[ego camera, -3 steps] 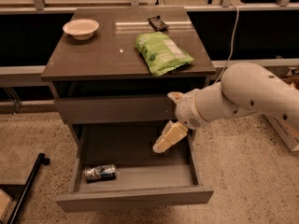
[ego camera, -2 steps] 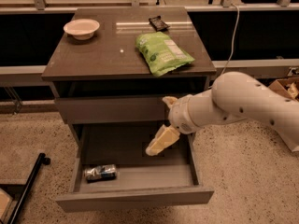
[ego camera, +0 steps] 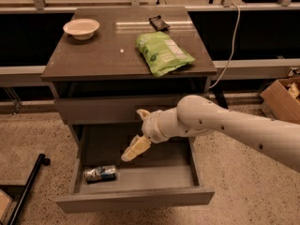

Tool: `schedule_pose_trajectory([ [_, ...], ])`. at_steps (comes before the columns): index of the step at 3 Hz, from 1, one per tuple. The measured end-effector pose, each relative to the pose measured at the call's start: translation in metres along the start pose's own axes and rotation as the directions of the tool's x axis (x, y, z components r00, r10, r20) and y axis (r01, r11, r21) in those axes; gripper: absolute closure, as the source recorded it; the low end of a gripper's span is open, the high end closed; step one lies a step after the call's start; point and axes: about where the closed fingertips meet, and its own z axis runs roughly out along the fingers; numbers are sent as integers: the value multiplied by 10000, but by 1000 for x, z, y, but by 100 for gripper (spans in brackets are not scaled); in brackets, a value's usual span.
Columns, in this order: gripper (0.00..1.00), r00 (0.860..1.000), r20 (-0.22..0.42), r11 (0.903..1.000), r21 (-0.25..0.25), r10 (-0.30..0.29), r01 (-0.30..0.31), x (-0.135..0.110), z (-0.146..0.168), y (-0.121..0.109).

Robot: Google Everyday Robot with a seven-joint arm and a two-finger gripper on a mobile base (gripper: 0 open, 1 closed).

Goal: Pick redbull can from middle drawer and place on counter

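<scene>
Where the speckled floor starts on the far left, a black bar (ego camera: 26, 186) lies slanted by the cabinet. A pale bowl (ego camera: 81, 28) sits on the back left of the counter (ego camera: 103, 55). Below, the middle drawer (ego camera: 136, 198) is pulled out, and the redbull can (ego camera: 100, 173) lies on its side in its front left corner. A bit to the right and higher, the gripper (ego camera: 134, 135) hangs over the drawer, near the can but not touching it. Its two cream fingers (ego camera: 136, 149) are spread apart and hold nothing. A green snack bag (ego camera: 163, 53) lies on the counter's right side. The white arm (ego camera: 225, 125) reaches in from the right, and a cardboard box (ego camera: 281, 95) sits far right.
</scene>
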Motion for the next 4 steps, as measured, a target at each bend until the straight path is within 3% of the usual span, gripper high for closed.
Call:
schedule_pose_trajectory([
  [2,0,9991,11,9987,-278,416,-416,18,17,6],
  [3,0,9974,487,9975,-489,539,-516,23,48,11],
  [4,0,9939,905,9941,-937,625,-540,41,104,15],
])
